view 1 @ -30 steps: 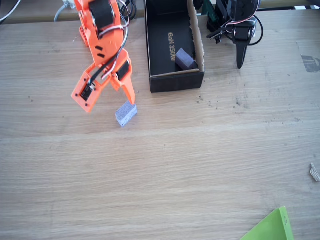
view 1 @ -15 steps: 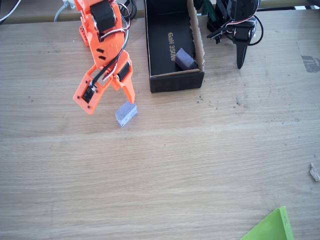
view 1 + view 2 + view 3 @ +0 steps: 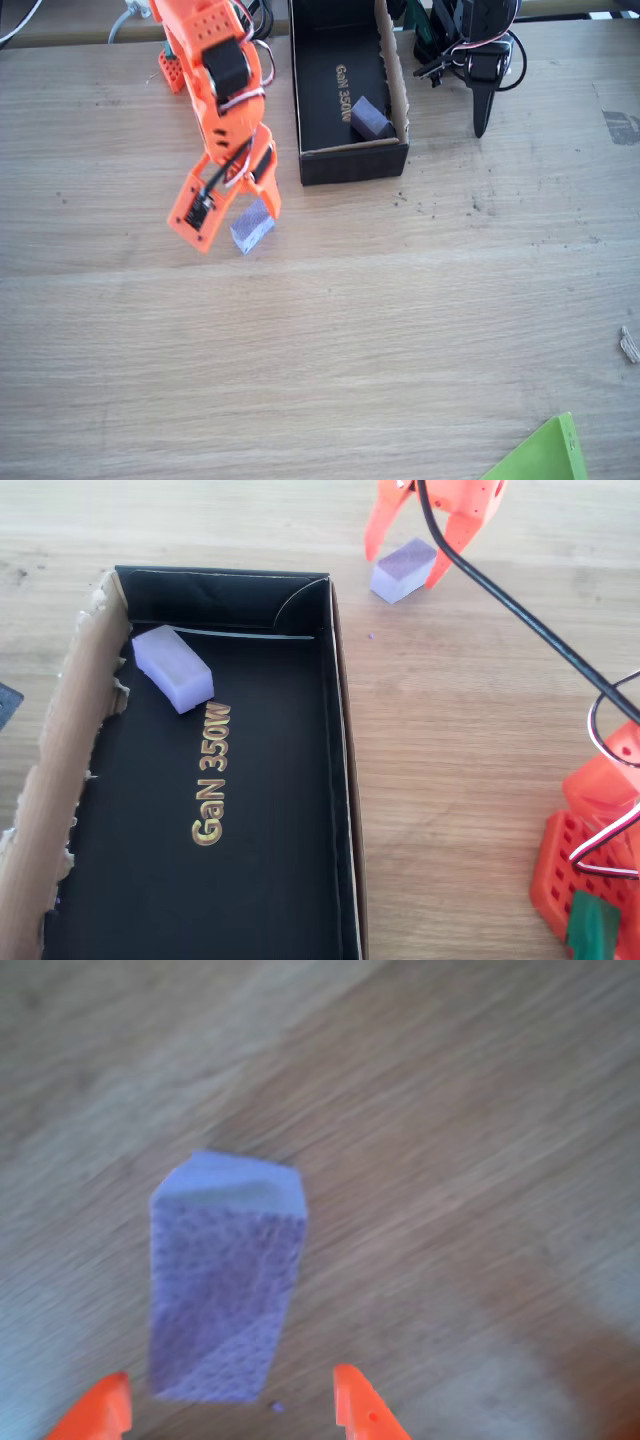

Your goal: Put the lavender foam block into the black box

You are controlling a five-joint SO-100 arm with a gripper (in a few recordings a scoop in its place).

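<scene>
The lavender foam block (image 3: 254, 229) (image 3: 403, 570) lies on the wooden table, a short way from the black box's end wall. My orange gripper (image 3: 238, 232) (image 3: 401, 569) is open and lowered over it, one finger on either side, not closed on it. In the wrist view the block's speckled face (image 3: 225, 1280) fills the middle, just beyond my gripper (image 3: 228, 1408) and its two orange fingertips (image 3: 360, 1412). The black box (image 3: 355, 163) (image 3: 343, 780) is long, with gold lettering on its floor and a raw brown cardboard wall (image 3: 60, 780).
A darker purple block (image 3: 370, 118) (image 3: 172, 667) lies inside the box near its end wall. The arm's orange base (image 3: 590, 870) stands beside the box. A green sheet corner (image 3: 540, 455) and a small scrap (image 3: 628, 345) lie at the table's lower right.
The gripper has swung right and down from beside the block to straddle it. The block has not moved.
</scene>
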